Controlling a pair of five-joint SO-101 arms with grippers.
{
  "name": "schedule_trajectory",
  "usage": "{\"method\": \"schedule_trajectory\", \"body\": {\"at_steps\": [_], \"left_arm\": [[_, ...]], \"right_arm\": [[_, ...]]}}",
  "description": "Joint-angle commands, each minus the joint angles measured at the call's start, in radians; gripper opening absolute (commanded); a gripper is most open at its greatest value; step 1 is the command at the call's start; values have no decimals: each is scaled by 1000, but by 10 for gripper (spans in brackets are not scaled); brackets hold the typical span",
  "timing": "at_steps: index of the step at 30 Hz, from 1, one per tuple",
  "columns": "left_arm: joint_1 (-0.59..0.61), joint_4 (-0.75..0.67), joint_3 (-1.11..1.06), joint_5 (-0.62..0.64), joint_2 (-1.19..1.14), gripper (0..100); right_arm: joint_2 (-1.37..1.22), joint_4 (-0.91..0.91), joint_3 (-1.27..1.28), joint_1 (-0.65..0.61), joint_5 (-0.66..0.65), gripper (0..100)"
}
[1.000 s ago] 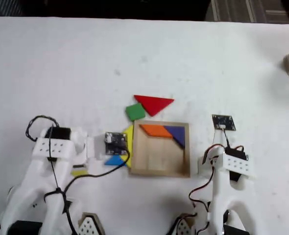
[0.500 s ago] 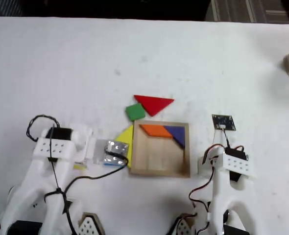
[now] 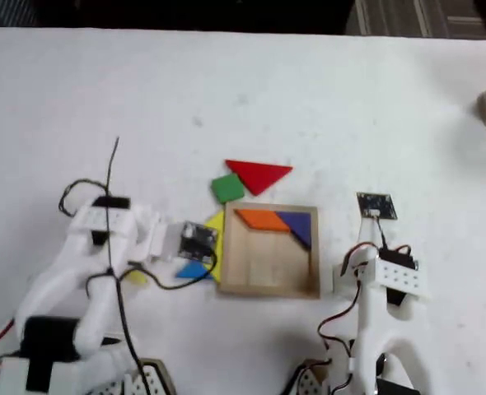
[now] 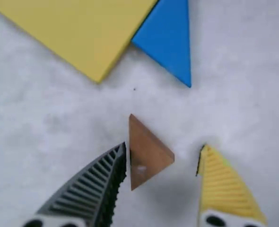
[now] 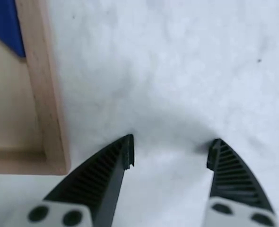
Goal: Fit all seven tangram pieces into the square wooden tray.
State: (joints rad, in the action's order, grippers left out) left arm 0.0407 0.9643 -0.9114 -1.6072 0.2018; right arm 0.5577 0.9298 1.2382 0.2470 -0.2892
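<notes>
Left hand: the left hand [image 4: 163,149] is spread wide and low over the counter [image 3: 350,99], with a black finger [image 4: 101,189] on one side and a yellow finger [image 4: 222,184] on the other.
Brown triangle: the small brown triangle [image 4: 146,153] lies flat on the counter between those fingers. Its straight edge is just beside the black finger and a gap separates it from the yellow one, so it is not gripped.
Blue triangle: the blue triangle [image 4: 170,38] lies just beyond the hand, flat on the counter, touching the yellow triangle's edge.
Yellow triangle: the yellow triangle [image 4: 82,28] is the larger piece and lies against the outside of the tray's left wall.
Tray: the wooden tray [image 3: 268,290] sits between the two arms. An orange piece [image 3: 261,219] and a purple piece [image 3: 297,226] lie side by side along its far wall, with the purple one in the far right corner.
Green square: the green square [image 3: 226,188] is outside the tray, near its far left corner.
Red triangle: the red triangle [image 3: 259,174] is on the counter just beyond the tray, beside the green square.
Right hand: the right hand [image 5: 171,143] is spread wide with nothing between its fingers, above bare counter just right of the tray's wall.
</notes>
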Motion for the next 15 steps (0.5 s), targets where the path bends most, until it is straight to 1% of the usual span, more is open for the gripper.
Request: {"method": "schedule_trajectory", "body": {"at_steps": [1,7,8,12,15], "left_arm": [[13,21,78,26,-39,256],[25,17,83,26,-42,255],[25,15,83,26,-44,244],[27,18,83,26,-47,149],[28,18,83,26,-47,144]], "right_arm": [[-10,-35,0,10,-14,245],[-10,-35,0,10,-14,245],[-10,-35,0,10,-14,245],[-10,-35,0,10,-14,245],[-10,-35,0,10,-14,245]]}}
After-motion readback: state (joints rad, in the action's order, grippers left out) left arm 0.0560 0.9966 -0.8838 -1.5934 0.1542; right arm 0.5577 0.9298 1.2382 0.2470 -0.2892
